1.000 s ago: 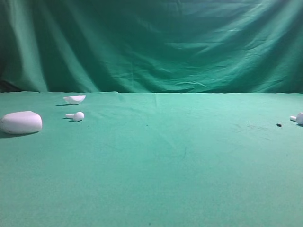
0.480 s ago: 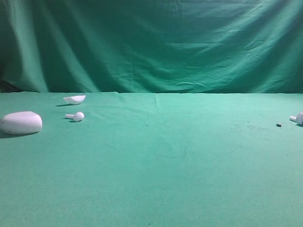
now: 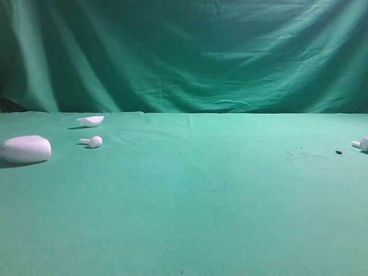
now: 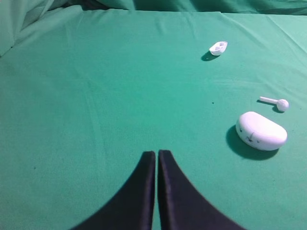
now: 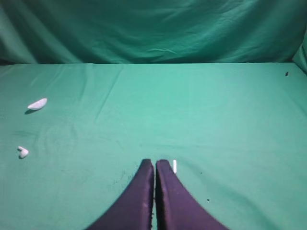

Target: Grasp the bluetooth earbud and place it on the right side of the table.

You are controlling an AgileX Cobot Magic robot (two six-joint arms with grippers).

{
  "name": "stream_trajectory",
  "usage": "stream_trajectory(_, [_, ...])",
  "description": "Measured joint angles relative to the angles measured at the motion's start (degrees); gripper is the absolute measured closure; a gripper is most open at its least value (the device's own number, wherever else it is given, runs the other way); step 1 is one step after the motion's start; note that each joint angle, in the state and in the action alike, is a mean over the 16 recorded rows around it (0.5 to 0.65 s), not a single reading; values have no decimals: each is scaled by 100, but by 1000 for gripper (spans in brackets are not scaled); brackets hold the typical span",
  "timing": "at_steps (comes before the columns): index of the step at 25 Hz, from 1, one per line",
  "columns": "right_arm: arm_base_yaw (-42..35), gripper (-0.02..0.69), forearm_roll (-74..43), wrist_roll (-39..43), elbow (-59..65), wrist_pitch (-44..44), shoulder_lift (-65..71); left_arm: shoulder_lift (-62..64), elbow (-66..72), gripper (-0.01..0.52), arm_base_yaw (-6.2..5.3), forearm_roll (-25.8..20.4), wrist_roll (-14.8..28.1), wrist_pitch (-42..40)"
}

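The bluetooth earbud (image 3: 363, 144) lies on the green surface (image 3: 195, 201) at its right edge, about mid-depth, partly cut off by the frame in the high view. Nothing touches it. A tiny dark speck (image 3: 338, 152) sits near it on the left.

Well apart, toward the left edge: plain earbud (image 3: 92, 141) with a thin stem, lying flat. White case (image 3: 26, 149) is near it, closer to the left edge and a bit nearer the front. Small white shell piece (image 3: 91, 121) is behind the plain earbud, near the back edge. None of the three touch.

No arms show in the high view.

Left wrist view: left gripper (image 4: 157, 152) fingers pressed together, holding nothing, over bare cloth. Same case (image 4: 261, 131), plain earbud (image 4: 276, 102) and shell piece (image 4: 218, 48) show ahead on the right.

Right wrist view: right gripper (image 5: 154, 162) fingers pressed together, holding nothing. A thin white sliver (image 5: 174, 166) lies just beside the tips; can't tell what it is.
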Motion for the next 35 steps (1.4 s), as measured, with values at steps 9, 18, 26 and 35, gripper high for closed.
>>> stream_trajectory(9, [-77, 665, -250, -147, 1041, -573, -583, 0, 0, 514, 0, 0, 0, 0])
stream_trajectory(18, [-379, 665, -368, -200, 2784, -1781, -1380, 0, 0, 514, 0, 0, 0, 0])
stream_trajectory(26, [-567, 665, -326, -168, 3659, -2433, -1688, 0, 0, 514, 0, 1, 0, 0])
stream_trajectory(35, [-578, 665, -240, -150, 3807, -2317, -1691, 0, 0, 514, 0, 2, 0, 0])
